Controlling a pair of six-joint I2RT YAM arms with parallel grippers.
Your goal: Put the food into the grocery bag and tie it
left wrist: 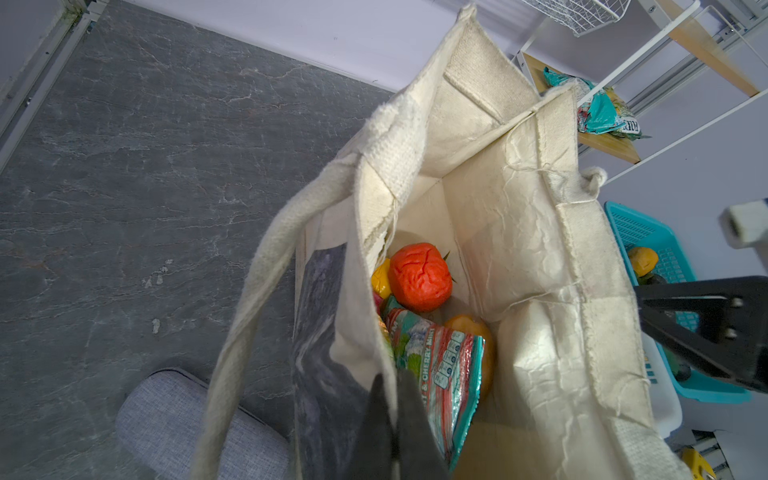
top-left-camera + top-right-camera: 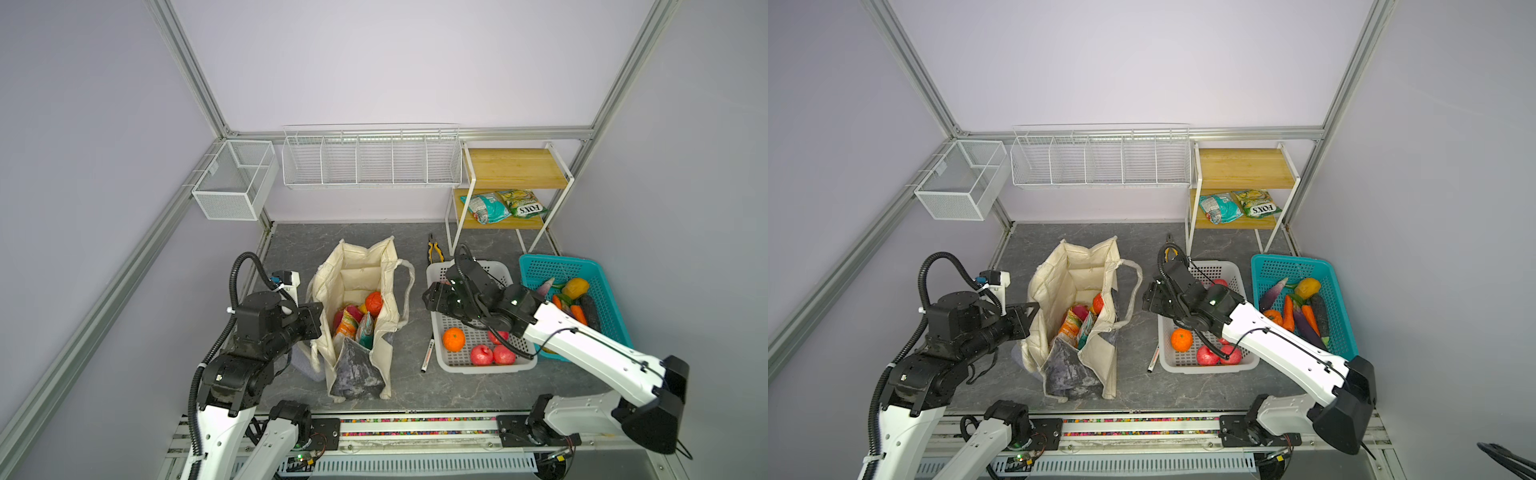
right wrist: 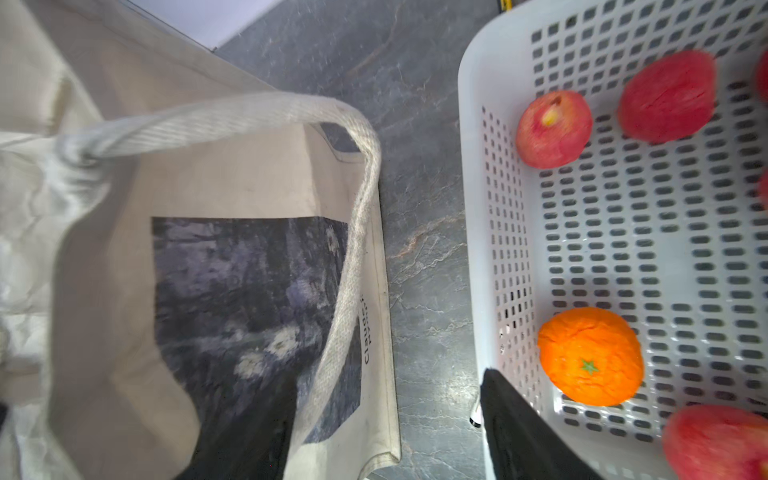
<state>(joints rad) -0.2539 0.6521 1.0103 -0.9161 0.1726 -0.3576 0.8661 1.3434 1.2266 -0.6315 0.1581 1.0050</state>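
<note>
The cream grocery bag [image 2: 360, 270] stands open left of centre, its grey panel [image 2: 357, 370] facing the front. Inside lie a red-orange crinkled fruit [image 1: 419, 276], a yellow fruit [image 1: 380, 279], a teal snack packet [image 1: 440, 365] and an orange packet [image 2: 345, 327]. My left gripper [image 1: 392, 388] is shut on the bag's left rim, holding that wall up. My right gripper [image 2: 430, 297] hangs open above the gap between the bag and the white basket [image 3: 478, 208], with nothing between its fingers. The bag's right handle [image 3: 357, 208] droops beside it.
The white basket holds an orange [image 2: 453, 339] and red apples [image 2: 482, 354]. A teal basket [image 2: 540, 266] of vegetables stands at the right. Two snack packets [image 2: 486, 208] lie on the wooden shelf. Pliers [image 2: 434, 247], a marker [image 2: 428, 353] and a grey pouch [image 1: 187, 424] lie on the table.
</note>
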